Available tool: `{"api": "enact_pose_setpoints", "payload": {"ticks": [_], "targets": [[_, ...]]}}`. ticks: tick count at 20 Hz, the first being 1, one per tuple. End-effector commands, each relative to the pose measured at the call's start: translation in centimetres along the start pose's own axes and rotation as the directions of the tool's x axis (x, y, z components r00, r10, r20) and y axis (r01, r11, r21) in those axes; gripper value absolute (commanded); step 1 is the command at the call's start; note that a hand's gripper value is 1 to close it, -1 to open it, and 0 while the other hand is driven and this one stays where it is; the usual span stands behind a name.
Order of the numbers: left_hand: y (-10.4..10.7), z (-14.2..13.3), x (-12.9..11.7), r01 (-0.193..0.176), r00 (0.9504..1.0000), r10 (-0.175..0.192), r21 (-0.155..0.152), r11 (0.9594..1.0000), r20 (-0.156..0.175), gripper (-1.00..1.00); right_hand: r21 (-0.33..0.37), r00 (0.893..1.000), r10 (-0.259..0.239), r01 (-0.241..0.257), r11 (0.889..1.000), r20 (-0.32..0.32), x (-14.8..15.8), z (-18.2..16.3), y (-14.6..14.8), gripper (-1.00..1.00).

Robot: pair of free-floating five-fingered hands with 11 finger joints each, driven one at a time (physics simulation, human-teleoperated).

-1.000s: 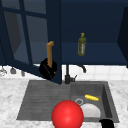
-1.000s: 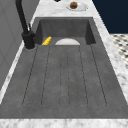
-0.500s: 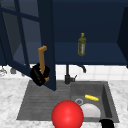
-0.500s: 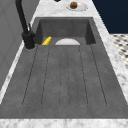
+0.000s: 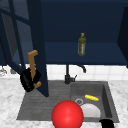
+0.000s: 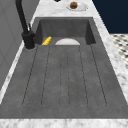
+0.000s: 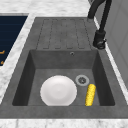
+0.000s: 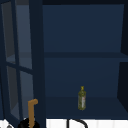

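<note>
Flat, even simulator light on the sink and counter, no cast shadows or glare; the cabinet interior from 12 to 3 o'clock stays dim; edges soft throughout, straight lines undistorted

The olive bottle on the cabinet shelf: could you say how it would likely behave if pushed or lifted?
The bottle stands upright, tall and narrow, so a push near its neck would probably tip it. It looks like glass, so likely rigid, smooth and breakable. On its side, its round body might roll along the shelf.
</note>
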Motion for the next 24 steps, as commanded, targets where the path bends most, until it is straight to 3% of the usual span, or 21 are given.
{"api": "enact_pose_setpoints", "payload": {"ticks": [1, 15, 24], "targets": [[3.4, 2.5, 1.6, -0.006, 0.9999, 0.006, 0.048, 0.9988, 0.009, 1.00, 0.000, 1.000, 0.000, 0.000, 1.000, 0.000, 0.0, 0.0, 0.0, 0.00], [12.7, 3.4, 0.2, -0.089, 0.9960, 0.089, 0.099, 0.9910, 0.006, 1.00, 0.000, 1.000, 0.000, 0.000, 1.000, 0.000, 0.0, 0.0, 0.0, 0.00], [17.9, 4.2, -1.5, -0.103, 0.9945, 0.105, 0.123, 0.9870, -0.009, 1.00, 0.000, 1.000, 0.000, 0.000, 1.000, 0.000, 0.0, 0.0, 0.0, 0.00]]}}
